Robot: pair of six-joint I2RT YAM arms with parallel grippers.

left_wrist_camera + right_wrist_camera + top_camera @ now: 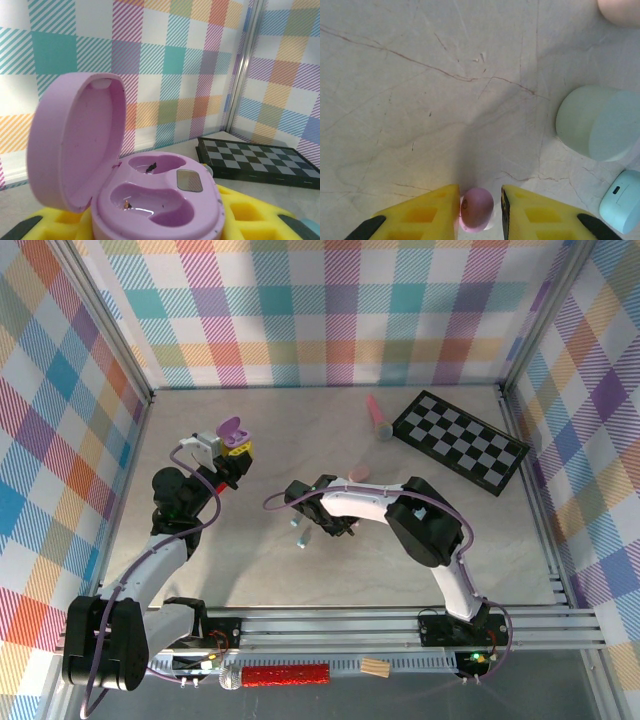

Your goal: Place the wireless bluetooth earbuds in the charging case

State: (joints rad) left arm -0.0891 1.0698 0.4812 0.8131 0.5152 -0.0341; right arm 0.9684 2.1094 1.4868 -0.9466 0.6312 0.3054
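My left gripper [236, 450] clamps the open purple charging case [160, 200]. My right gripper [480, 190] flanks a pink earbud [476, 209], and I cannot tell whether it pinches yet. Best to centre it and squeeze gently.

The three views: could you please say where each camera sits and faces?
Top external: above and behind, looking down on table; both arms.
Left wrist: faces the wall over the purple case; yellow fingers.
Right wrist: looks straight down; yellow fingers flank a pink earbud.
Shared: top and left wrist show the case and checkerboard.
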